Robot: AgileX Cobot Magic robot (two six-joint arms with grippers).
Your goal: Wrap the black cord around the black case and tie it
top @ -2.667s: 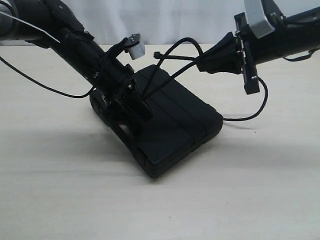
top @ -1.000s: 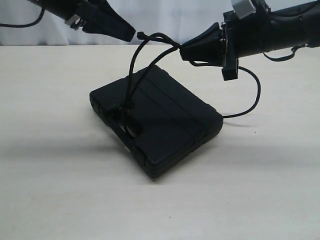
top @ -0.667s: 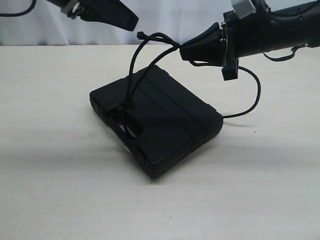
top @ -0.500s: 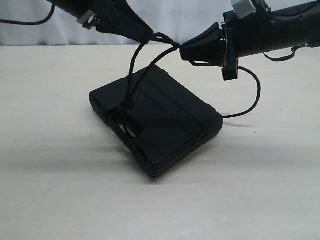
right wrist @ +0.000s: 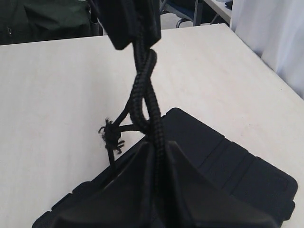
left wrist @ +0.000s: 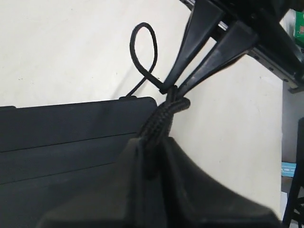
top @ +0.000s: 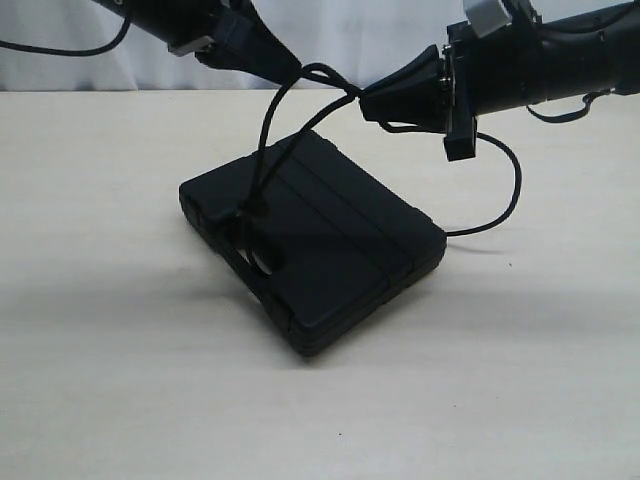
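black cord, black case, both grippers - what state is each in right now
black case: closed, lying flat
black cord: raised above it, strands twisted together
left gripper: shut on the black cord
right gripper: shut on the black cord

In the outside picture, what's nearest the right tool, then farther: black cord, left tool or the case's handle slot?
1. black cord: pinched in the right tool.
2. left tool: close by, facing it.
3. handle slot: low, on the black case.
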